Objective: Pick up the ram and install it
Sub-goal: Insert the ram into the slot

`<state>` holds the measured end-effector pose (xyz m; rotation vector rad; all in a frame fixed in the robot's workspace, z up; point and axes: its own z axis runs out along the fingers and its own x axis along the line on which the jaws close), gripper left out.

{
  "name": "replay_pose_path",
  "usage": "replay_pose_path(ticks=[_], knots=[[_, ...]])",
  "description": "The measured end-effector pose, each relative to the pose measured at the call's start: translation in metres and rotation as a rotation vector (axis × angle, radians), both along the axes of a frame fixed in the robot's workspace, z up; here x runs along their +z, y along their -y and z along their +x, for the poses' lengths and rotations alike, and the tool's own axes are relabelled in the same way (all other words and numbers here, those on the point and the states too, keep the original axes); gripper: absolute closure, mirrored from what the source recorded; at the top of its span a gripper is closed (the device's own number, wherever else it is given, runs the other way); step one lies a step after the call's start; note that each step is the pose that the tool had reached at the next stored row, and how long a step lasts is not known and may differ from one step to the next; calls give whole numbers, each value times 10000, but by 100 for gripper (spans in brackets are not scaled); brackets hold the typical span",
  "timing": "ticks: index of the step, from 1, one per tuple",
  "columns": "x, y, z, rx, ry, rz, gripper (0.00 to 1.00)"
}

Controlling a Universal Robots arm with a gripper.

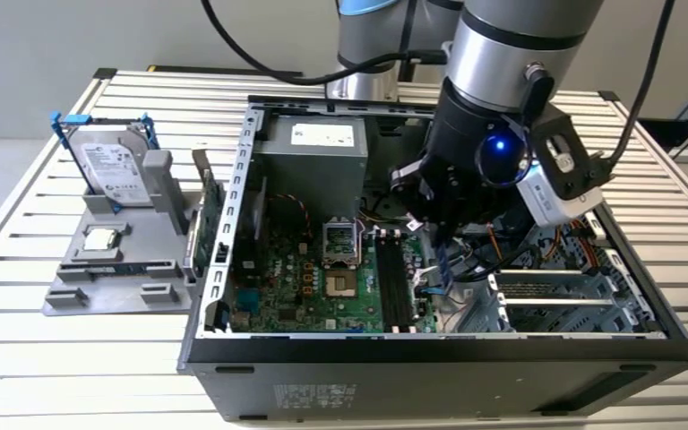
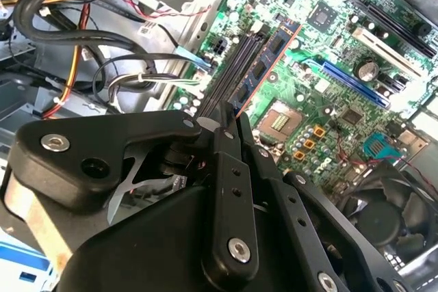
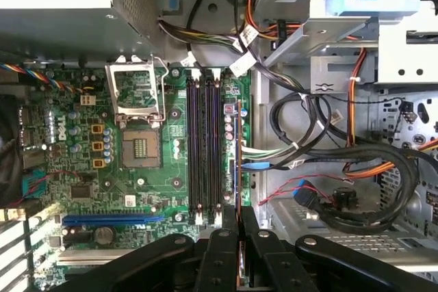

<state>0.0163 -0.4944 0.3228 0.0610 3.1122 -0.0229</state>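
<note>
The gripper (image 2: 233,124) was closed on the ram (image 2: 263,66), pinching its near end while the stick stood on edge over the motherboard (image 3: 102,148). In the first wrist view the ram (image 3: 237,162) lay at three o'clock of the two black slots (image 3: 204,145). Judged step: seating; alignment and straight pressing seemed called for.

The Dell logo is legible on the motherboard here.
</note>
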Motion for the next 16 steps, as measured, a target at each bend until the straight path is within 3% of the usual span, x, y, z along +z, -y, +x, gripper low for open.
replay_pose_path(ticks=[16], knots=[[-49, 0, -5, 0, -1, -4, 100]])
